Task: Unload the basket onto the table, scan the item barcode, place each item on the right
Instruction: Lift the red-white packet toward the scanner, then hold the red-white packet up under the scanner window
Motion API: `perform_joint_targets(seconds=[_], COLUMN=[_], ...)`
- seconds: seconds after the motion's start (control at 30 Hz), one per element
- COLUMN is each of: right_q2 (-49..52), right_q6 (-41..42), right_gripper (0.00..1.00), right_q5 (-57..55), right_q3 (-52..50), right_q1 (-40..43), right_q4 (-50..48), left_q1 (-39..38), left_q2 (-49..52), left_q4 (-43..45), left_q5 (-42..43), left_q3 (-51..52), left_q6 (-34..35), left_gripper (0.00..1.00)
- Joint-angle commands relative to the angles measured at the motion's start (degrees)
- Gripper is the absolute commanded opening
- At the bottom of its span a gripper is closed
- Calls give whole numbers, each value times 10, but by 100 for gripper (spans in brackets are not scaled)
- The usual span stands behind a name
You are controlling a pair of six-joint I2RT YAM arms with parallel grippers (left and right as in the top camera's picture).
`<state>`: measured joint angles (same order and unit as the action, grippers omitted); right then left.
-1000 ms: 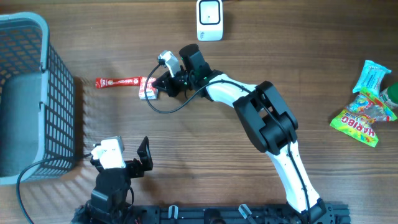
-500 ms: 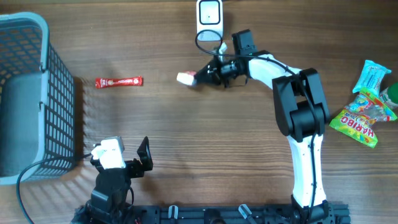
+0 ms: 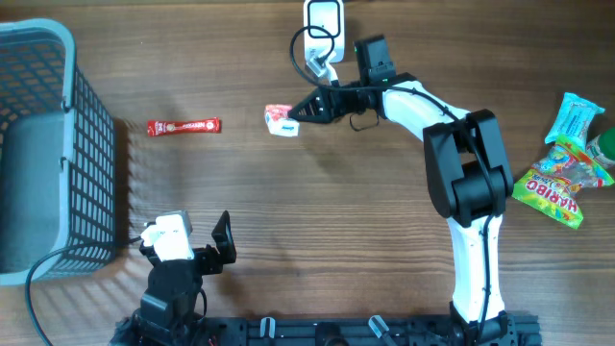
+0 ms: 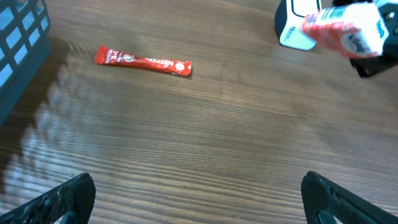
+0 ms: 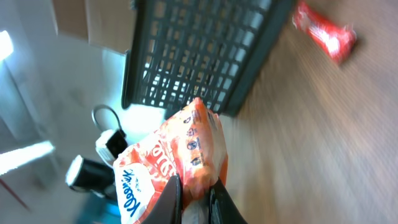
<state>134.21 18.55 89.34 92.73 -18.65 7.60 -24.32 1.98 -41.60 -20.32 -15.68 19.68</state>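
1. Evidently the small red-and-white soft plastic tissue pack (image 3: 281,119) is light and squashy; its film wrapper looks slick, so a pinch across a flat end should hold best, firm enough that it does not slide yet not so hard that it creases the printed faces
2. The pack is in the air just in front of the white box-shaped barcode scanner (image 3: 324,21), a little to its left in the overhead view and partly overlapping it from the left wrist view
3. Its long axis runs roughly left to right across the table, and its free end points away from the fingers toward the dark grey mesh plastic basket (image 3: 43,144); which face carries the barcode I cannot tell
4. The right gripper (image 3: 300,112) is clamped nearly closed on one end of the pack, with its thin fingers (image 5: 171,198) pressed into the wrapper
5. The left gripper (image 4: 199,202) stands spread wide with nothing in it, low at the near edge
6. A slim red foil sachet (image 3: 184,126) lies flat on the wooden table (image 3: 317,221), well apart from the pack
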Motion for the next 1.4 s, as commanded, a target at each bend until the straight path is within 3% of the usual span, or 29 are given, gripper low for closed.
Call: perform_joint_targets(seconds=[0.0,0.1,0.17,0.43,0.5,0.57,0.73,0.8,0.87,0.93,0.97,1.13,1.3,1.37], right_q2=[-21,-20,-20,-20,-20,-20,-20,-21,-21,-21,-21,-21,-23,-27], right_q6=[-129,-242,-234,12,127,316,529,674,890,990,1001,959,829,727], right_gripper=[5,5,5,5,4,5,5,4,5,5,5,5,5,5], right_q5=[37,37,37,37,37,37,25,-16,-81,-129,-135,-169,-231,-275], right_q3=[0,0,0,0,0,0,-2,-2,0,16,35,128,236,296], right_q1=[-27,-52,-66,-78,-77,-72,-79,-83,-83,-80,-78,-90,-107,-117], right_q4=[-85,-154,-207,-356,-363,-362,-404,-508,-763,-916,-934,-743,-559,-421], left_q1=[-2,-2,-2,-2,-2,-2,-2,-2,-2,-2,-2,-2,-2,-2], left_q2=[-3,-3,-3,-3,-3,-3,-3,-3,-3,-3,-3,-3,-3,-3], left_q4=[1,1,1,1,1,1,1,1,1,1,1,1,1,1], left_q5=[-7,-7,-7,-7,-7,-7,-7,-7,-7,-7,-7,-7,-7,-7], left_q3=[3,3,3,3,3,3,3,3,3,3,3,3,3,3], left_q6=[1,1,1,1,1,1,1,1,1,1,1,1,1,1], left_gripper=[100,100,100,100,100,100,100,100,100,100,100,100,100,100])
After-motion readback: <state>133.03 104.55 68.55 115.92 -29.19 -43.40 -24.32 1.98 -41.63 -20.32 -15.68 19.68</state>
